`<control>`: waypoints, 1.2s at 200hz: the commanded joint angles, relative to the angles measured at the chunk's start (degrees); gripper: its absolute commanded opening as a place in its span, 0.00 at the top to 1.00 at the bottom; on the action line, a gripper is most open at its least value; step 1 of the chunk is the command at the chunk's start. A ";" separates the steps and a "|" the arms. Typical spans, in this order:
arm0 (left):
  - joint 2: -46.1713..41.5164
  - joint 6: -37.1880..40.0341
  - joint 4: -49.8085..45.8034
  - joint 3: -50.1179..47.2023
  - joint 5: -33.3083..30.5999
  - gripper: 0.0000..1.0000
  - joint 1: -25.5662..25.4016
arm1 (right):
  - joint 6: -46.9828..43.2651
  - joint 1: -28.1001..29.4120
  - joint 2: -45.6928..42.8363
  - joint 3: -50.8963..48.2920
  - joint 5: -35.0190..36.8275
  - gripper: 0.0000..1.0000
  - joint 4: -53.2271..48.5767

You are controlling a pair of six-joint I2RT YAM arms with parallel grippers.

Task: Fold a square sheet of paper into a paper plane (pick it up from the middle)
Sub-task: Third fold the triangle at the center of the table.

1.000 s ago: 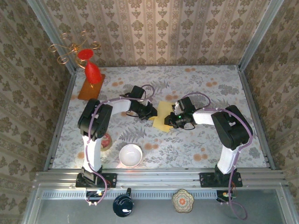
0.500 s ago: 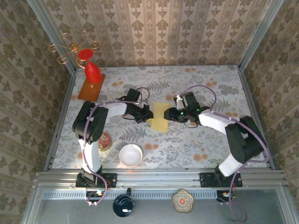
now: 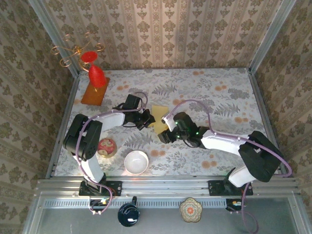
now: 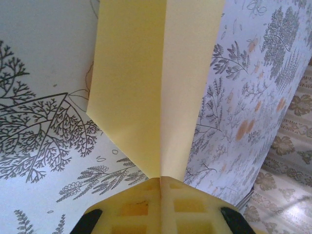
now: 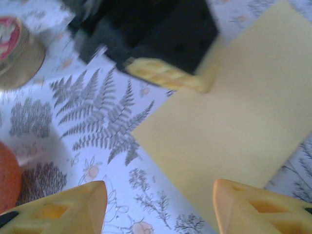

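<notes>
My left claw (image 4: 161, 181), arm (image 3: 111, 117) stretched low, is clenched on the yellow paper (image 4: 146, 73). My right claw (image 5: 158, 190) hovers above it, released.

Damask-papered walls (image 3: 161, 34), floral-print tabletop (image 3: 229, 87), aluminium frame rail (image 3: 165, 185)

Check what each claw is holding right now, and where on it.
Left claw is shut on the folded yellow sheet of paper, pinching its edge where the centre crease ends. Right claw is open, holding nothing.
</notes>
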 commanded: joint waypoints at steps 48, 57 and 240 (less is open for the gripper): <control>-1.39 -3.37 1.27 -0.25 -0.86 0.97 0.30 | -17.23 2.75 7.03 0.37 8.44 0.37 11.57; -1.30 -3.46 1.22 -0.24 -0.85 0.97 0.21 | -18.46 3.21 7.95 0.27 9.06 0.36 12.89; -0.25 -3.83 1.45 -0.24 -0.95 0.94 -0.32 | -20.48 3.86 10.65 -1.91 16.14 0.67 21.83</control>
